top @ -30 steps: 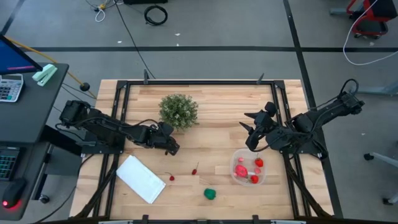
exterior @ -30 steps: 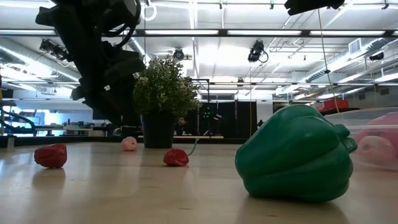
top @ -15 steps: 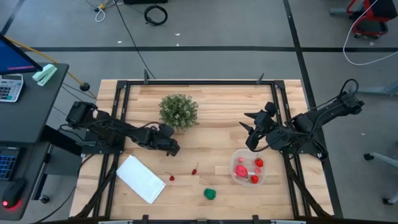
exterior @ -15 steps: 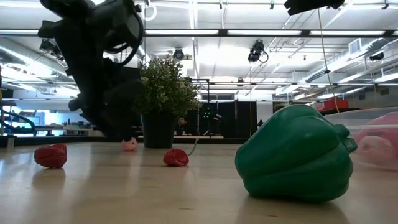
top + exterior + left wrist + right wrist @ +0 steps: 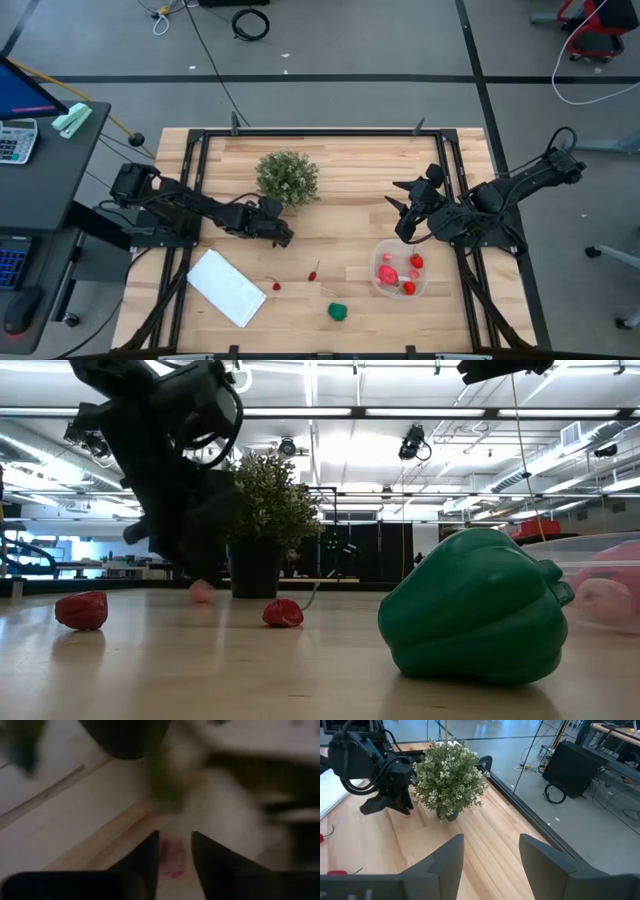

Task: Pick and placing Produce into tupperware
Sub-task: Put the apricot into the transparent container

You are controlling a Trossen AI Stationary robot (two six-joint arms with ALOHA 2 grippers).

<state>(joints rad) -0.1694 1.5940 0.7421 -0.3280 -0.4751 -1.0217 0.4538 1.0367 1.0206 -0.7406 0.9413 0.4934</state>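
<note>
The small pale pink toy produce piece (image 5: 172,859) lies on the light wooden table (image 5: 350,180) just in front of the bushy green potted plant (image 5: 287,177), on the plant's left-arm side. In the left wrist view this piece sits between the two dark fingers (image 5: 145,862) of the left gripper (image 5: 283,236); the fingers stand close on either side of it, but whether they already press on it cannot be told. In the low view the pink piece (image 5: 201,591) rests on the table surface directly below the lowered left gripper (image 5: 190,565).

The small round clear plastic tupperware container (image 5: 400,270) stands on the right-arm side of the table, near its front edge. It contains several red and pink produce pieces (image 5: 388,272).

Three further pieces lie on the table, well apart from the container:
- a green toy bell pepper (image 5: 339,311) near the front edge
- a small red piece with a thin stem (image 5: 314,272)
- a small red piece (image 5: 276,286) just beside the flat white rectangular sheet (image 5: 226,287)

The right gripper (image 5: 404,218) is positioned behind the container, raised and apart from it. Its fingers (image 5: 445,865) are spread apart and hold nothing
</note>
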